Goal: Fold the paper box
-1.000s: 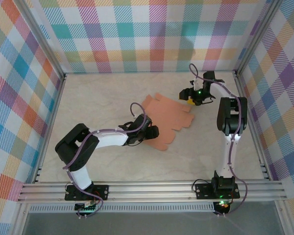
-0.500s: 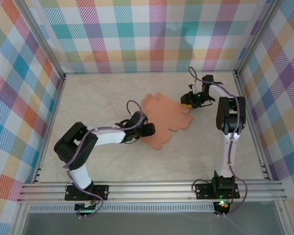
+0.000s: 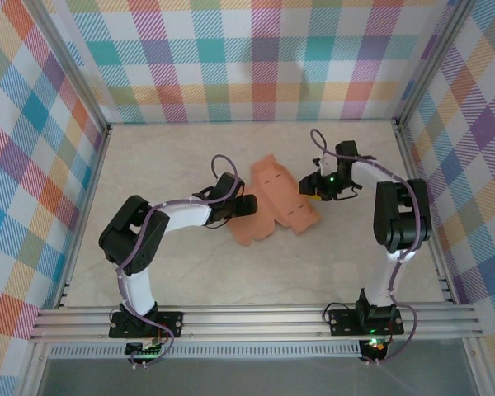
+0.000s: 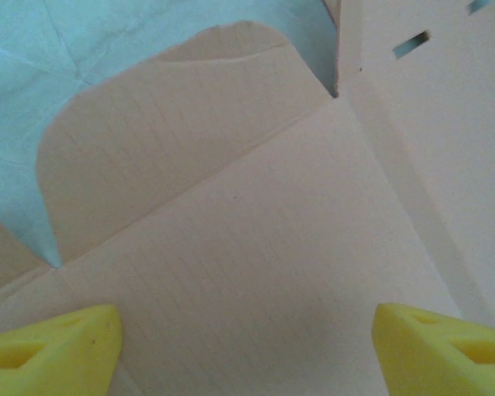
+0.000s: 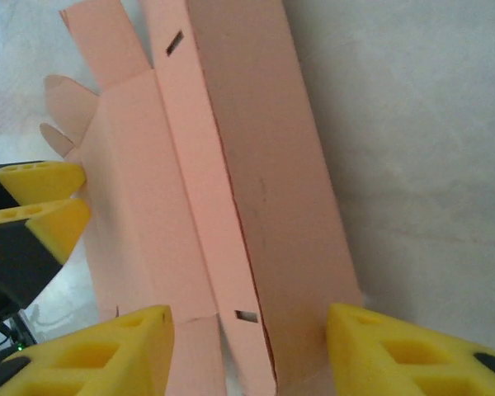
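Since a second ago the paper box (image 3: 276, 202) has gone from a wide, flat cut-out to a narrower, partly folded shape. My right fingers (image 3: 306, 188) have come in over its right edge, and my left fingers (image 3: 247, 205) have slid a little farther from my base along its left edge. The salmon-orange card lies near the middle of the tabletop (image 3: 173, 272), between my two sets of fingers. Through my left wrist camera, the two yellow tips (image 4: 49, 346) stand wide apart at the bottom corners. A creased panel and a rounded flap of the card are spread just beyond them, and they grip nothing. Through my right wrist camera, my right fingers are likewise spread. A long panel of the card, raised along its fold, runs up from the gap between them without being clamped, and two small slots are cut beside that fold. At that view's left edge I see my left fingers at the opposite side of the card.
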You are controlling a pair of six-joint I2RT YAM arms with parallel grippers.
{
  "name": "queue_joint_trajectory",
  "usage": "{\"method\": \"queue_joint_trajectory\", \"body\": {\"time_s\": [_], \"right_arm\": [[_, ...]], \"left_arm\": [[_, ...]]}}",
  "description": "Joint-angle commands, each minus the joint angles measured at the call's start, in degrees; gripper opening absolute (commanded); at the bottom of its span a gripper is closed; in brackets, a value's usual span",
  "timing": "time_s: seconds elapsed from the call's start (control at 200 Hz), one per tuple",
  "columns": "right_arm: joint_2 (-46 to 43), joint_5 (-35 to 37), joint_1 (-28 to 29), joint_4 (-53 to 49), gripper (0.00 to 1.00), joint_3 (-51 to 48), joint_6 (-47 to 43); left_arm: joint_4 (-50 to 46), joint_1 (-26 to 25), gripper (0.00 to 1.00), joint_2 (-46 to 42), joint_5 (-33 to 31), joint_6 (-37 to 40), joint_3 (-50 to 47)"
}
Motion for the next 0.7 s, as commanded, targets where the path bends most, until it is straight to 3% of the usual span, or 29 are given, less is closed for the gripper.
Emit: {"method": "queue_joint_trajectory", "body": {"time_s": [0.0, 0.145, 0.26, 0.335, 0.415, 0.605, 0.695], "right_arm": [[-1.8, 4.7, 0.0, 1.5, 0.58, -0.4, -0.2], [0.2, 8.6, 0.0, 0.5, 0.64, 3.3, -1.7], [3.2, 10.9, 0.0, 0.0, 0.72, 7.2, -4.3], [5.8, 10.6, 0.1, -0.8, 0.77, 10.2, -6.6], [8.7, 8.7, 0.2, -1.4, 0.76, 13.2, -7.4], [12.7, 7.6, 1.6, -3.3, 0.58, 18.1, -7.2], [13.7, 8.0, 2.6, -4.9, 0.54, 19.6, -7.5]], "left_arm": [[-6.7, 0.1, 0.85, -2.9, 0.1, 4.0, -0.1], [-12.1, 0.1, 0.97, -7.7, -1.8, 6.5, 1.1], [-13.1, 0.1, 0.98, -8.5, 1.4, 5.9, 3.5], [-11.3, 0.0, 0.89, -6.8, 5.4, 3.6, 4.8], [-8.3, -0.2, 0.74, -4.2, 8.2, 0.8, 5.4], [-6.7, -0.7, 0.4, 1.0, 7.8, -1.0, 5.8], [-6.4, -0.8, 0.37, 2.0, 7.7, -0.9, 5.1]]}}
